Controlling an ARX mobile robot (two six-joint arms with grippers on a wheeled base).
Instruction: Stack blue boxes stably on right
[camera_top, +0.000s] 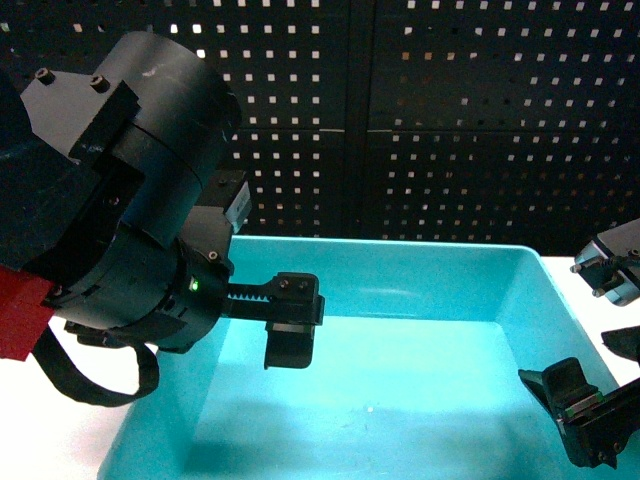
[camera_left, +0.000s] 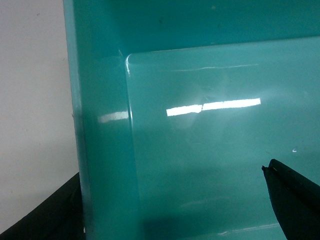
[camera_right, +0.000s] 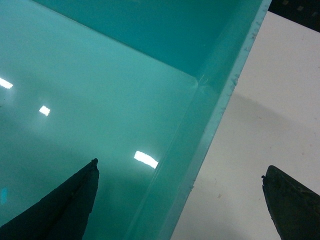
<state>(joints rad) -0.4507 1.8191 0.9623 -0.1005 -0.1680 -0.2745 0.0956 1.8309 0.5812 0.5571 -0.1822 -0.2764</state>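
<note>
On the left, your left gripper (camera_top: 290, 325) hangs over the inside of the blue box (camera_top: 400, 255), close to its left wall. In the left wrist view one finger sits outside that wall, over the white table (camera_left: 35, 100), and the other finger (camera_left: 295, 192) is over the glossy floor, so the jaws stand apart and astride the wall, holding nothing.

The box fills the near middle of the table, in front of the black pegboard (camera_top: 450, 120). Only one tub is visible; I cannot tell if another is nested under it.

It looks like thin, smooth, shiny plastic, so I judge it light, a little flexible and slippery. Take it at the rolled rim, where the wall is stiffest, one arm on each side.

On the right, your right gripper (camera_right: 180, 192) is also spread wide, one finger inside and one outside the right wall (camera_right: 210, 125), not yet closed on it.
</note>
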